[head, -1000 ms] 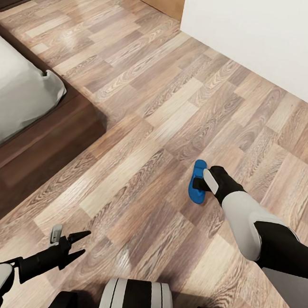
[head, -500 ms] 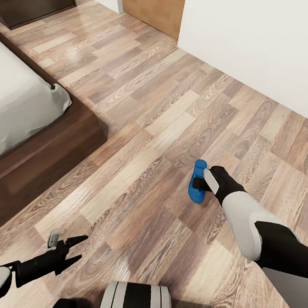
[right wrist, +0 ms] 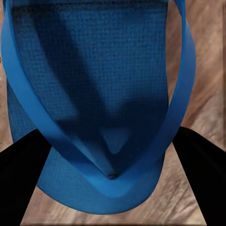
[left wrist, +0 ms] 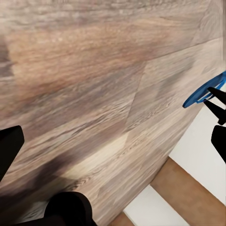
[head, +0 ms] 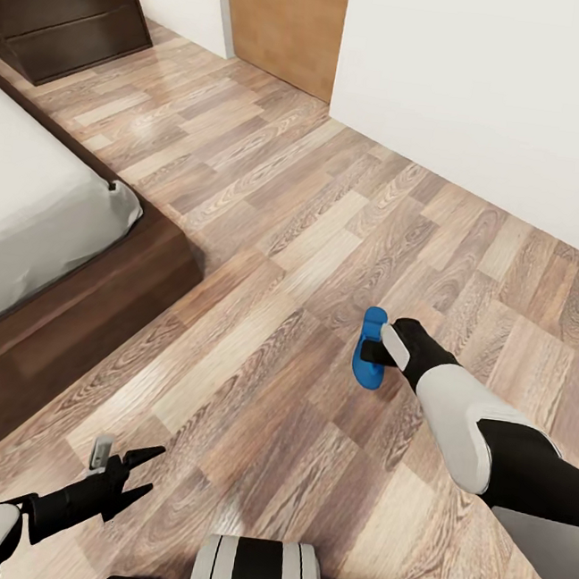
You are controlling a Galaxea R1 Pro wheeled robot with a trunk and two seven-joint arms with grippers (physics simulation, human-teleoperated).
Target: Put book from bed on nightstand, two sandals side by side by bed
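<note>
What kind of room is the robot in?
Most likely a bedroom: there's a low bed with a grey mattress, a dark wooden nightstand by the wall, and a blue sandal in the right gripper.

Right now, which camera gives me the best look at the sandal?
The right wrist view: the blue sandal is close up, with its sole texture and thong straps clear. The head view shows it small, held by the right gripper above the floor. The left wrist view catches a blue sliver at the frame's edge.
</note>
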